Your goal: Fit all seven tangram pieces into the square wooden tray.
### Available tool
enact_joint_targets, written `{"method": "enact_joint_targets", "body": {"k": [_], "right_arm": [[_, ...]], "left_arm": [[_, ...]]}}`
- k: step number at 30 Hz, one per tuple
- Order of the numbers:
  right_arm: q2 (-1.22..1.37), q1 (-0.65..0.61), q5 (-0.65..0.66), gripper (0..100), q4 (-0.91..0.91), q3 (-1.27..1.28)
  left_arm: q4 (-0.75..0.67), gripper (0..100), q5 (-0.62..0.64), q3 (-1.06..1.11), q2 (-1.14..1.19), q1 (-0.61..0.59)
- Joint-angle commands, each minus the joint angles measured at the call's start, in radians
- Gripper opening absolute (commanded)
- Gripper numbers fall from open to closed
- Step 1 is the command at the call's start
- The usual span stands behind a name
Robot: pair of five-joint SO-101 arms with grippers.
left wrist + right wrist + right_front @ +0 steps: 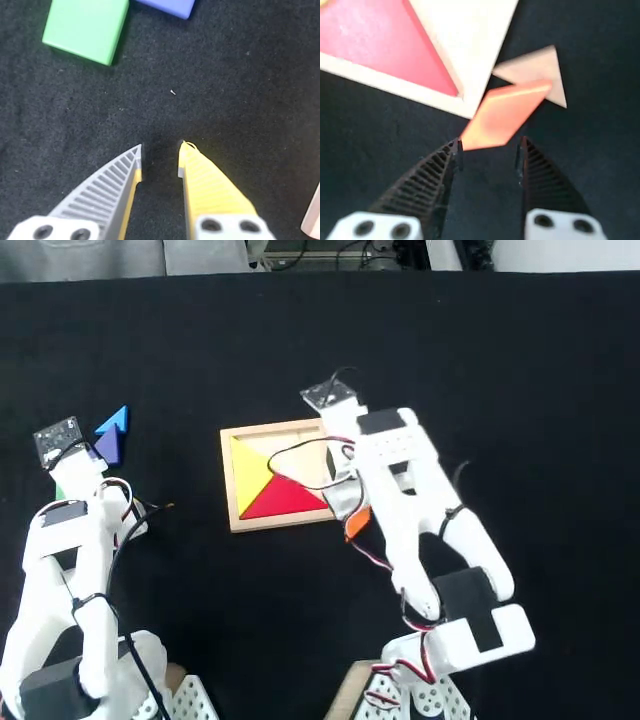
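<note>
Tray point(227, 480) is sitting mid-tabletop point(520, 370): square, wooden, light rim. Yellow triangle point(250, 468) and red triangle point(285, 502) are lying inside it, meeting along one edge. The tray floor next to the red piece is showing bare wood in the right wrist view. The right arm is hanging over the tray's right side and covering that part in the high view.

Right pincer point(487, 150) is standing open at a medium gap, clamping nothing. Orange parallelogram point(504, 116) is lying just ahead of its tips, outside the tray, with its near corner almost at one fingertip point(451, 150). Its left side is meeting the tray's corner, touching or overlapping; too blurred to tell which. Pale triangle point(542, 70) is sitting just beyond the parallelogram on the black cloth, also outside the tray.

Left pincer point(160, 157) is pointing down at bare black cloth, with a narrow gap and holding nothing. Green square point(85, 27) is lying ahead of it, apart from the tips. Purple triangle point(167, 5) is sitting just beside the green square, mostly cut off.

In the high view, blue triangle point(113, 422) is sitting right next to the purple one, well left of the tray, beside the left arm's wrist.
</note>
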Motion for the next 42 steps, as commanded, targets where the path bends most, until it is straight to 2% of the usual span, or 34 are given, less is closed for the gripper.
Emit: {"method": "enact_joint_targets", "body": {"k": [1,12,23,34,42], "right_arm": [[-0.054,-0.018,-0.014,17.8,-0.055,0.021],[-0.054,-0.012,-0.011,17.8,-0.184,0.128],[-0.054,-0.012,-0.009,17.8,-0.184,0.137],[-0.189,-0.048,-0.008,18.0,-0.150,0.174],[-0.030,-0.049,-0.008,17.8,-0.250,0.196]], "left_arm": [[-0.014,13,-0.006,-0.010,-0.003,-0.002],[-0.014,13,-0.006,-0.008,-0.003,-0.002],[-0.014,13,-0.006,-0.008,-0.003,-0.002],[-0.014,13,-0.006,-0.008,-0.003,-0.002],[-0.014,13,-0.006,-0.008,-0.003,-0.005]]}}
